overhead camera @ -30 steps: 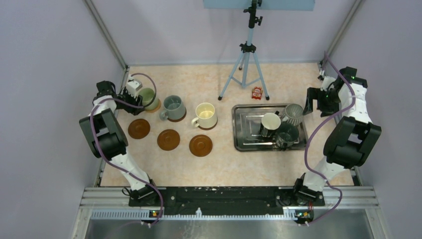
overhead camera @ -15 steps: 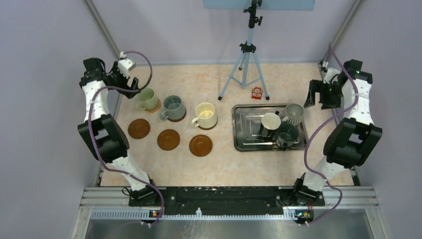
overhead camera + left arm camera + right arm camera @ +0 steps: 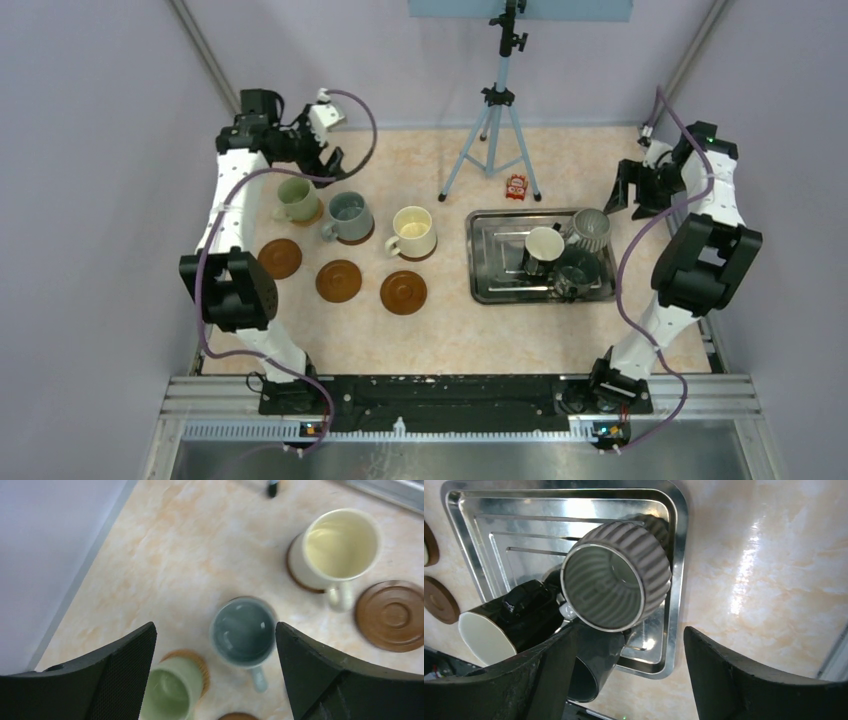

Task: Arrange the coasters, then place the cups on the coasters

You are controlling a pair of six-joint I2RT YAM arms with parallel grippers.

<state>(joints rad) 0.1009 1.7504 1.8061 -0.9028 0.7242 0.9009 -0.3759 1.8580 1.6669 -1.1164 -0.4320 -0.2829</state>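
Three cups stand on coasters in a back row: pale green (image 3: 297,198), grey-blue (image 3: 350,214) and cream (image 3: 413,230). In front lie three bare reddish-brown coasters (image 3: 279,258), (image 3: 339,280), (image 3: 403,292). My left gripper (image 3: 325,160) hangs open above and behind the green and grey-blue cups, holding nothing; its wrist view looks down on the grey-blue cup (image 3: 244,631) and green cup (image 3: 170,692). A steel tray (image 3: 495,285) holds a white cup (image 3: 543,246), a ribbed grey cup (image 3: 616,575) and a dark teal cup (image 3: 589,672). My right gripper (image 3: 630,630) is open above the tray's corner, beside the ribbed cup.
A blue tripod (image 3: 495,120) stands at the back centre, with a small red packet (image 3: 516,186) by one foot. Purple walls and metal frame posts close in both sides. In the right wrist view the white cup (image 3: 489,630) stands upright.
My left gripper opened, let go of the green cup on its coaster, then rose and swung back and to the right. The right gripper shifted slightly near the tray's right edge.
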